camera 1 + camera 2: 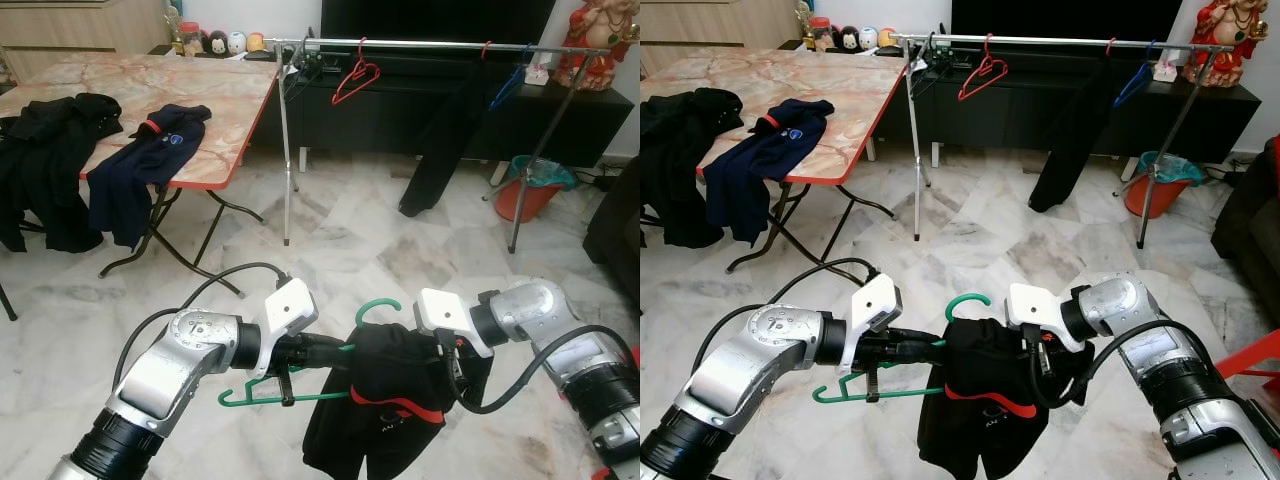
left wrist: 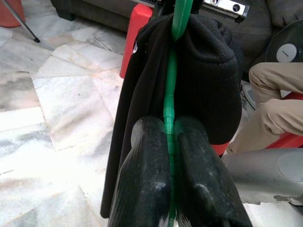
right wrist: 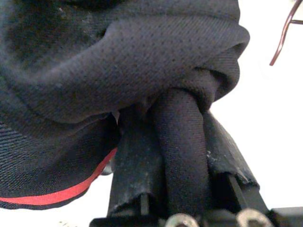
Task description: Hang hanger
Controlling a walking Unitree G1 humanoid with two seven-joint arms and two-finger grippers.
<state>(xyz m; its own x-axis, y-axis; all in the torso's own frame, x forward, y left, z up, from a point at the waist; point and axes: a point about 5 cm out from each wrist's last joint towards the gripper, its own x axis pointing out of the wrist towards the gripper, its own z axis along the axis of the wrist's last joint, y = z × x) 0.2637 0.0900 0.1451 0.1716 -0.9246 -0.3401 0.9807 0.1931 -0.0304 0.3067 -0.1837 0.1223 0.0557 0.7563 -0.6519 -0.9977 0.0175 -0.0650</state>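
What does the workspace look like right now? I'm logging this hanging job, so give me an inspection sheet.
Surface: marble floor; folding table to the left.
Job's things: green hanger carrying a black garment, held low; rail ahead, with a red hanger, a blue hanger and hung dark clothing.
Clutter: dark clothes draped on the table; jars at its far end.
Grippers: left gripper shut on the hanger's bar; right gripper shut on a garment fold.
Cables: black cables looping off both arms.
Surroundings: TV cabinet, orange bucket, a seated person's leg.
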